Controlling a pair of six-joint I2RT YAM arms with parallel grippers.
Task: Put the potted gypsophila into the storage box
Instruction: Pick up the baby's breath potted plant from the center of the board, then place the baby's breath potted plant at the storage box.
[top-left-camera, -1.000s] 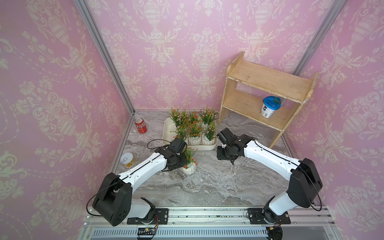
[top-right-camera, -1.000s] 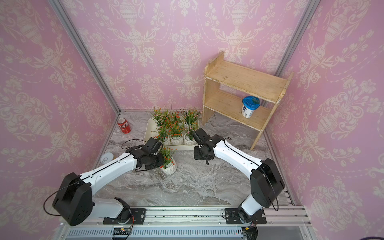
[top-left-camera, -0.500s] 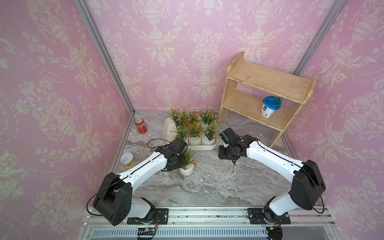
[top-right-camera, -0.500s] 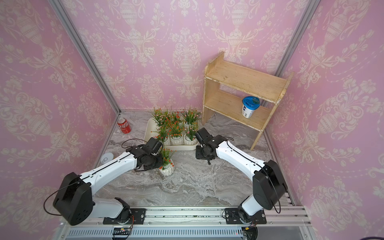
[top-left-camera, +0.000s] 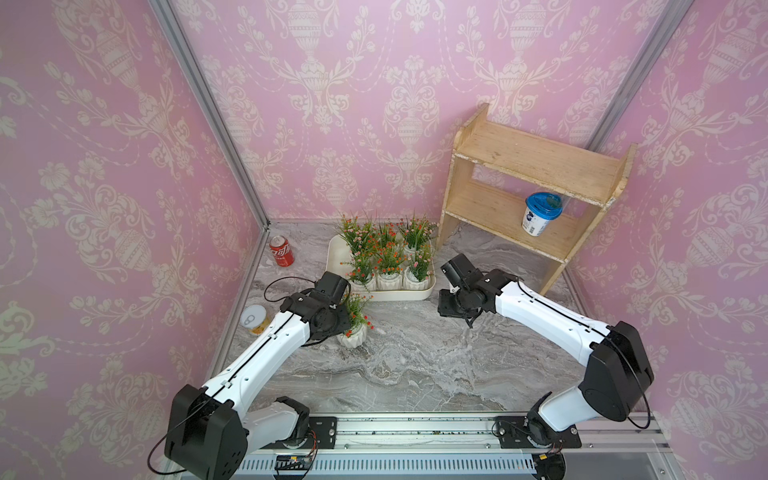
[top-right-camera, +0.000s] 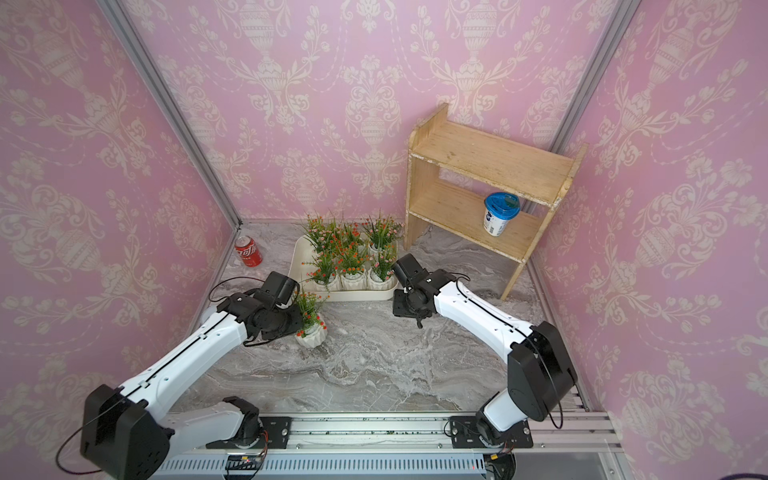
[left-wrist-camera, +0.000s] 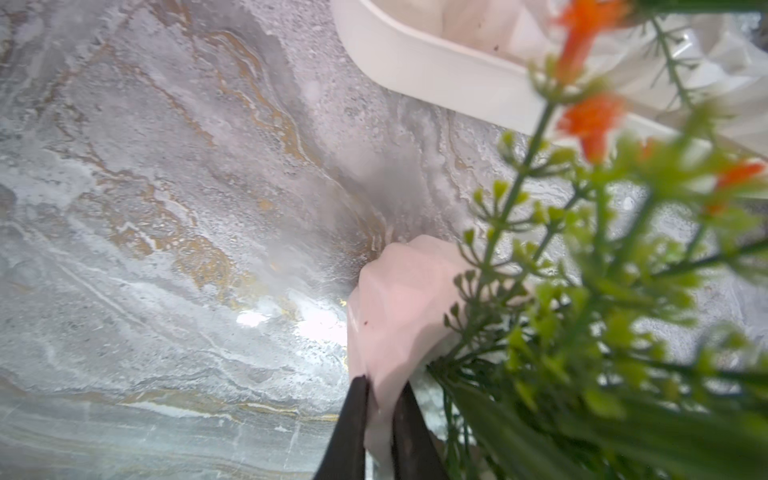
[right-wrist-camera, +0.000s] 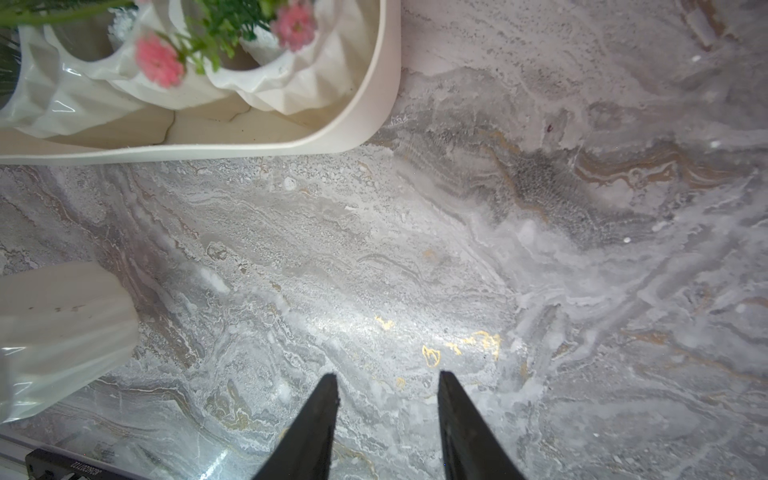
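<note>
1. A white ribbed pot of green sprigs with orange blossoms (top-left-camera: 352, 336) is tilted just outside the cream-white shallow plastic storage box (top-left-camera: 386, 296). Six matching pots (top-left-camera: 388, 280) stand inside the box.
2. Left gripper (left-wrist-camera: 383, 384): clamped on the outside pot's rim. Only the left wrist view shows this.
3. Right gripper (right-wrist-camera: 386, 380): jaws apart, empty, over the grey marble tabletop (top-left-camera: 415, 365).
4. Red soda can (top-left-camera: 281, 250): white script, too small to read.

arm links (top-left-camera: 266, 353) white; joints (top-left-camera: 615, 370) black; cables (top-left-camera: 286, 279) black, looped; jaws black, tapered
</note>
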